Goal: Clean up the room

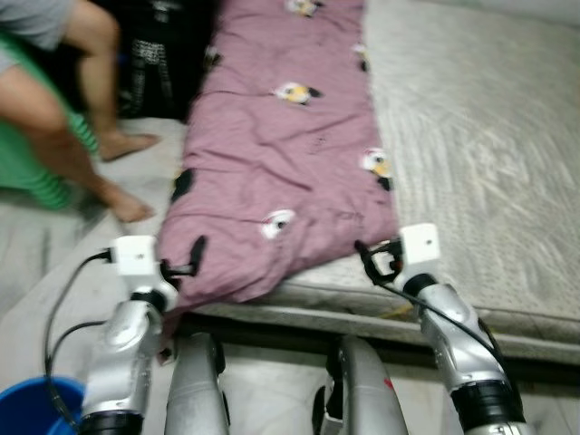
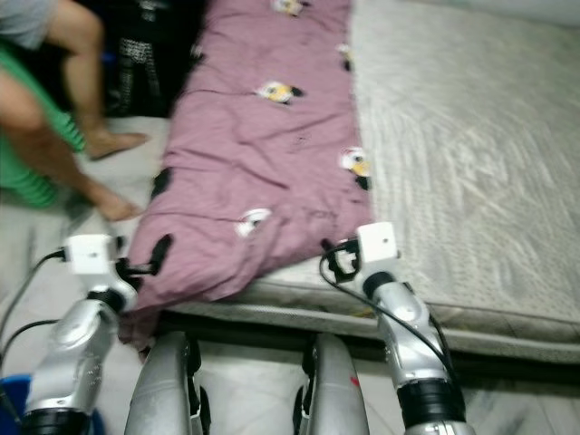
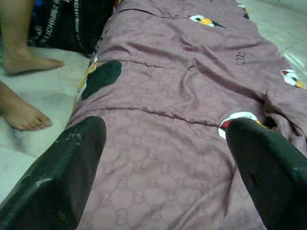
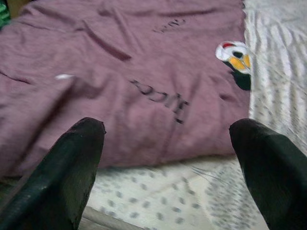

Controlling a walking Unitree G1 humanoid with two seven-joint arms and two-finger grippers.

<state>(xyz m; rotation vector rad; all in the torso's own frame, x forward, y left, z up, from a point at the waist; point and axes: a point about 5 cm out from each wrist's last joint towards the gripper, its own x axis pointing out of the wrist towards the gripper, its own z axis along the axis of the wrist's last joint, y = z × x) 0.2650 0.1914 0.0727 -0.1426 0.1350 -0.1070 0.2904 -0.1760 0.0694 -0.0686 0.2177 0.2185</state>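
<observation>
Both tools, left (image 3: pixel 165 158) and right (image 4: pixel 168 163), wide open, empty, over blurred mauve blanket (image 1: pixel 281 163).

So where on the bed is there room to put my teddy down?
The wide bare stretch of grey mattress to the right of the purple blanket is free. A thin strip also shows along the near edge, by the right gripper. The left side is crowded: the blanket hangs over that edge, the left gripper sits there, and a person's feet stand beside it.

mattress (image 1: pixel 471 136): grey, patterned | floor (image 1: pixel 36 245): pale | bucket (image 1: pixel 32 408): blue
</observation>
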